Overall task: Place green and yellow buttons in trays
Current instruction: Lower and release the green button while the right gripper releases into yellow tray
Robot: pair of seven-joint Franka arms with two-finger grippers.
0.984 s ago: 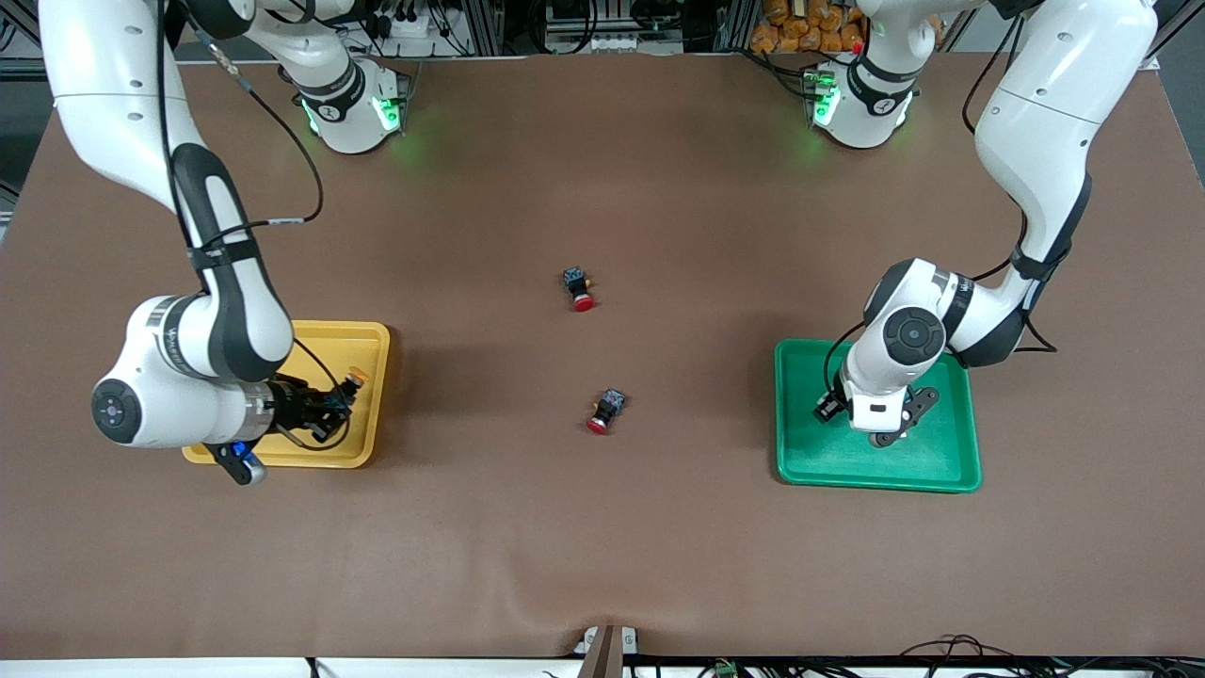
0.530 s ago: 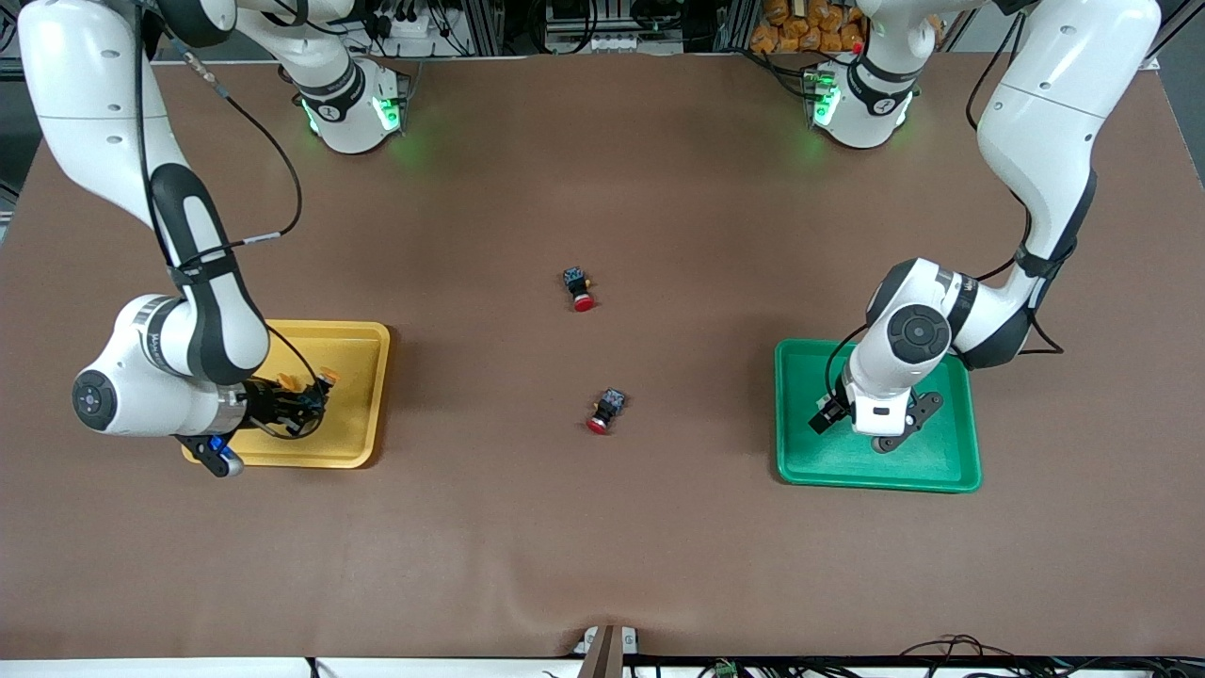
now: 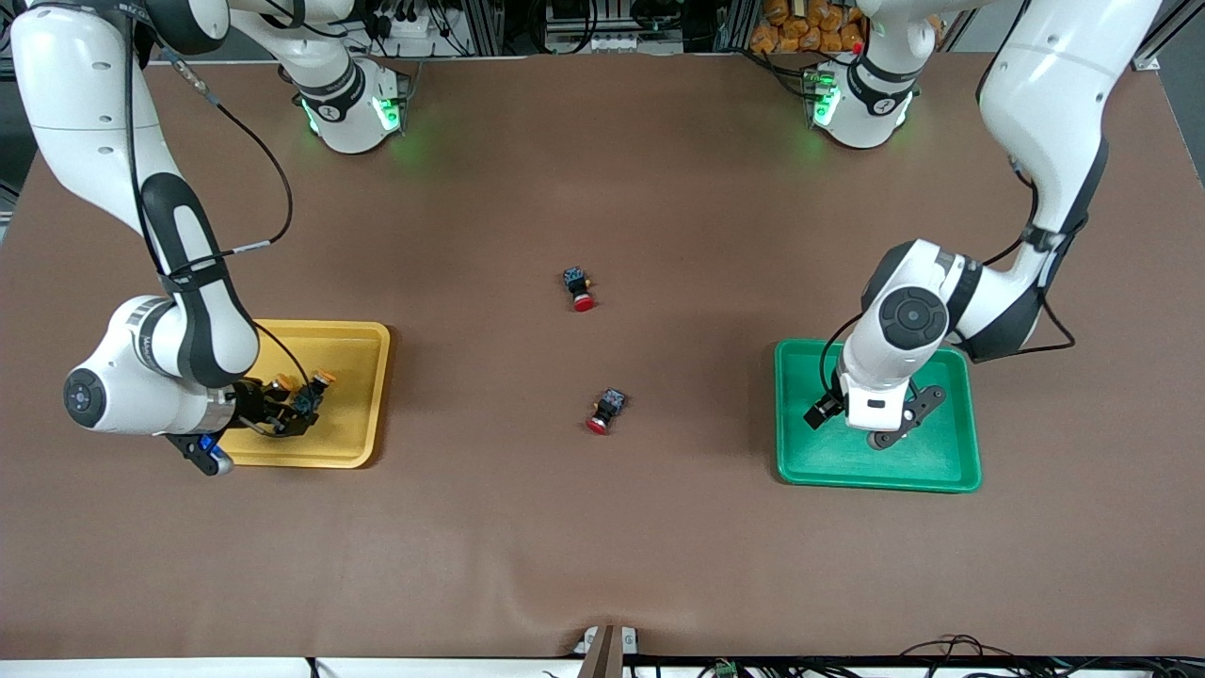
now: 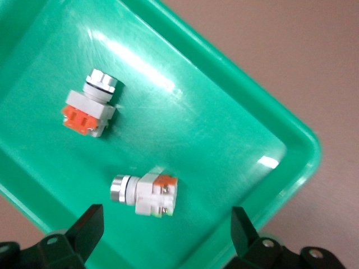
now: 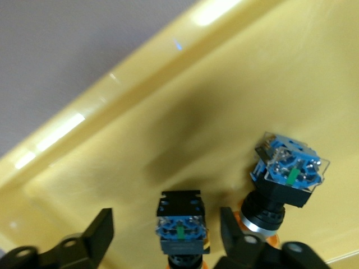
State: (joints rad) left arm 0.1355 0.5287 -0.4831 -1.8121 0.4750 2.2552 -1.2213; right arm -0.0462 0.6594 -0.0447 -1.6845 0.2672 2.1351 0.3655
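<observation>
The yellow tray (image 3: pixel 362 363) holds two dark-bodied switches with orange-yellow caps (image 3: pixel 313 389) (image 5: pixel 289 178). My right gripper (image 3: pixel 282 410) (image 5: pixel 167 232) is low over this tray and open. One dark switch (image 5: pixel 180 227) lies between its fingers with a gap on each side. The green tray (image 3: pixel 927 466) (image 4: pixel 235 140) holds two white-bodied switches with orange and silver parts (image 4: pixel 90 103) (image 4: pixel 145 193). My left gripper (image 3: pixel 880 428) (image 4: pixel 165 235) hangs open over the green tray, well above the white switches and touching nothing. The left arm hides both white switches in the front view.
Two dark-bodied switches with red caps lie on the brown table mat between the trays, one (image 3: pixel 579 289) farther from the front camera and one (image 3: pixel 604 411) nearer. Both arm bases stand along the mat's edge farthest from the front camera.
My right gripper has moved across the yellow tray toward the right arm's end of the table. My left arm has shifted slightly over the green tray. The red-capped switches have not moved.
</observation>
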